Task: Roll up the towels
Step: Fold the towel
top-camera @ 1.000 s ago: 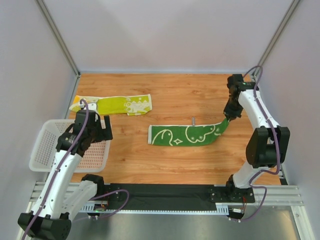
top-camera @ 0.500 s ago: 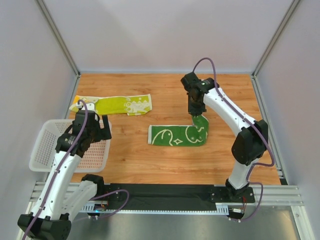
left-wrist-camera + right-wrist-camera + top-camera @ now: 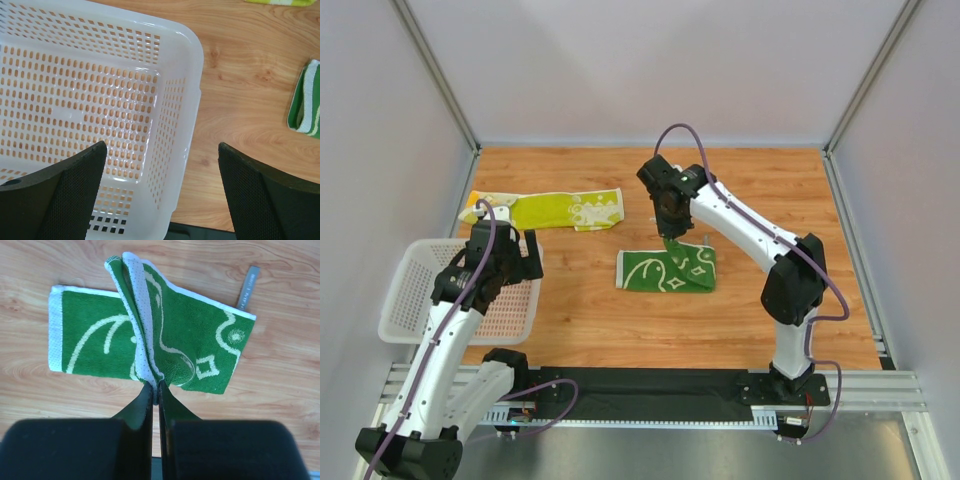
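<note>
My left gripper hangs spread wide over the right rim of the white basket, holding nothing. Beyond it, the lime-yellow towel lies flat at the far left of the bench. Mid-bench, the green towel is doubled over itself. My right gripper, pressed together, pinches its white-edged end above the lower layer. The cloth looks light, soft and floppy, so I'd hold a hemmed edge and keep it taut while rolling.
</note>
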